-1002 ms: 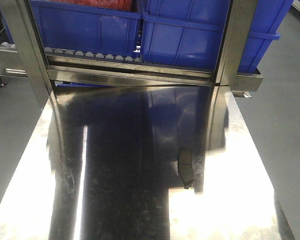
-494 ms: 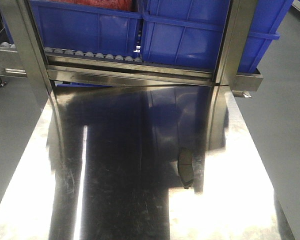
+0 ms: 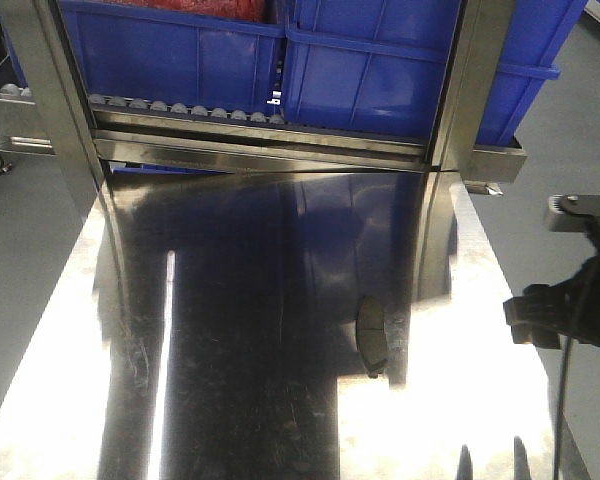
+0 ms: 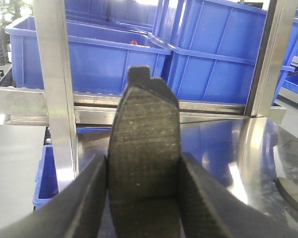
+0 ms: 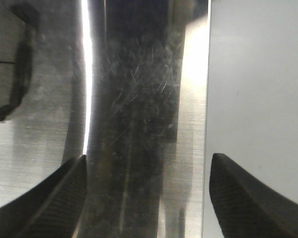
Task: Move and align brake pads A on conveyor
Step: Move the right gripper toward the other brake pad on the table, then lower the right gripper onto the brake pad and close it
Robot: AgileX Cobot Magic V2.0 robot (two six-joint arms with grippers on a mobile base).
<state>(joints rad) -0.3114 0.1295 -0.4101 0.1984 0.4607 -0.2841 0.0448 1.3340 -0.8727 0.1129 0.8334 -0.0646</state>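
Notably, the left claw (image 4: 143, 166) was clenched on one brake pad (image 4: 144, 124), which stood on end between its two fingers (image 4: 84, 198), with the textured face toward the wrist camera and a black tab at the top. We saw a second brake pad (image 3: 372, 338) lying flat on the steel desk (image 3: 230, 300), right of centre and well apart from the blue bins (image 3: 180, 60) beyond the desk's far end. The right claw (image 5: 148, 173) hung released over the desk's right edge, jaws spread wide. The second brake pad lay ahead of it and to its left, outside the gap and untouched. The right arm (image 3: 570, 310) showed at the desk's right side, near that pad.
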